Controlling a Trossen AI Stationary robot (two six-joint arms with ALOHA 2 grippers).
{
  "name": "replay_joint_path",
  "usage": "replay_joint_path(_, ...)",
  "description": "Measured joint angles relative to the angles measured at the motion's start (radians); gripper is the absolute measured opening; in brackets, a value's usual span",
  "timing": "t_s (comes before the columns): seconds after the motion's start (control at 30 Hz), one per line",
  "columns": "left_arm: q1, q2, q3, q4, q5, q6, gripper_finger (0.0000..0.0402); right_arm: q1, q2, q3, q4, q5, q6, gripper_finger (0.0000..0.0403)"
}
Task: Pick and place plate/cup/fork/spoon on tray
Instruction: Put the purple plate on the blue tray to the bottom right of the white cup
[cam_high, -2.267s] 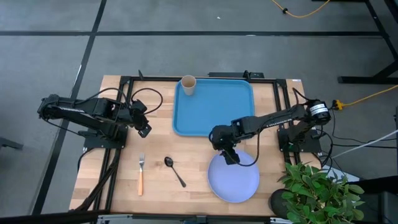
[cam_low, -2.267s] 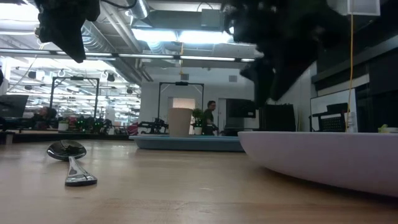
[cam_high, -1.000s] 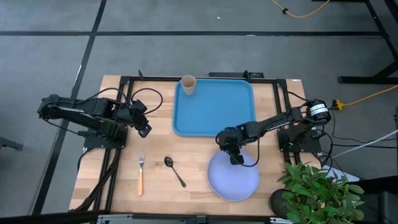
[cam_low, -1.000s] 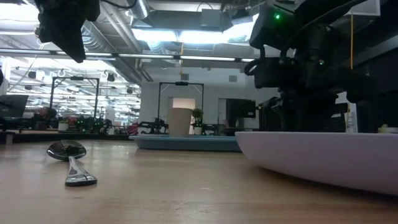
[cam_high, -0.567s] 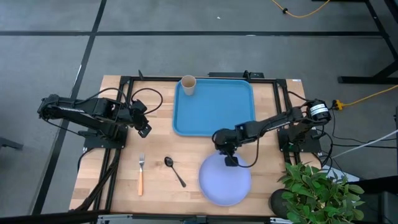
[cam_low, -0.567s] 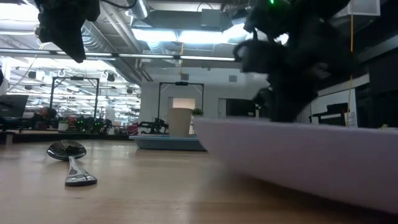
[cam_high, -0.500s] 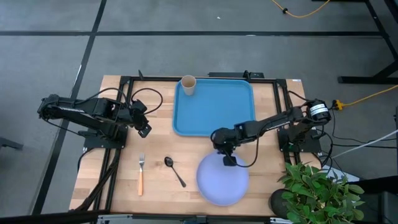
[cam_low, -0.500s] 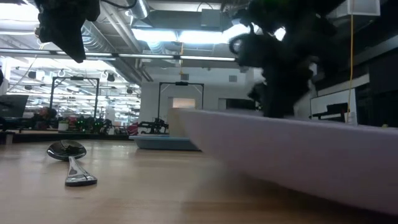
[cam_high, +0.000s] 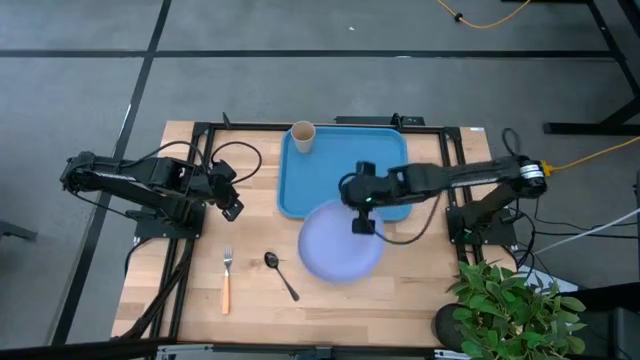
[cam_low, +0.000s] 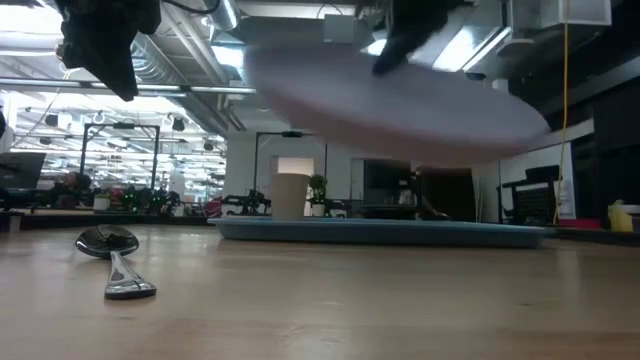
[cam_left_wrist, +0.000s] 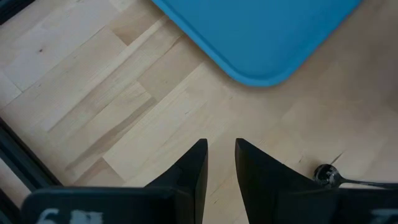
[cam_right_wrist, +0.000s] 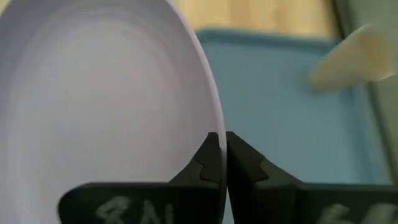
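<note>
The lavender plate (cam_high: 338, 250) hangs in the air in my right gripper (cam_high: 362, 222), its far part over the near edge of the blue tray (cam_high: 345, 165). It also shows in the low view (cam_low: 400, 100), high above the table. The tan cup (cam_high: 302, 137) stands in the tray's far left corner. The orange-handled fork (cam_high: 227, 280) and the dark spoon (cam_high: 280, 273) lie on the wood near the table's near left. My left gripper (cam_high: 232, 210) waits left of the tray, open by a narrow gap (cam_left_wrist: 221, 162), holding nothing. My right gripper pinches the plate's rim (cam_right_wrist: 216, 121) between its two fingers, at the plate's far right side (cam_high: 358, 228). The fingers come from the table's right and far side, slanting down. The plate is lifted clear of the table and tilted.
A potted plant (cam_high: 505, 300) stands at the near right corner. Black frame rails (cam_high: 200, 135) and the arm bases line the table's left, right and far sides. Bare wood lies near the spoon (cam_low: 110, 250) and along the near edge.
My right gripper has shut on the plate's rim, dragged it a little toward the table's left edge, then lifted it and carried it toward the far edge. The plate has gone from lying on the wood to hanging clear, partly over the tray.
</note>
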Motion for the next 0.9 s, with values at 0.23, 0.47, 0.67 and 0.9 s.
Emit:
replay_joint_path(0.23, 0.000, 0.000, 0.000, 0.000, 0.000, 0.000, 0.0075, -0.113, -0.105, 0.034, -0.032, 0.130, 0.011, 0.0006)
replay_joint_path(0.47, 0.000, 0.000, 0.000, 0.000, 0.000, 0.000, 0.0075, -0.319, -0.082, 0.033, -0.022, 0.171, 0.116, 0.0006)
replay_joint_path(0.67, 0.000, 0.000, 0.000, 0.000, 0.000, 0.000, 0.0075, -0.479, -0.052, -0.071, 0.031, 0.210, 0.278, 0.0006)
replay_joint_path(0.9, 0.000, 0.000, 0.000, 0.000, 0.000, 0.000, 0.0075, -0.595, -0.046, -0.289, 0.162, 0.105, 0.387, 0.0006)
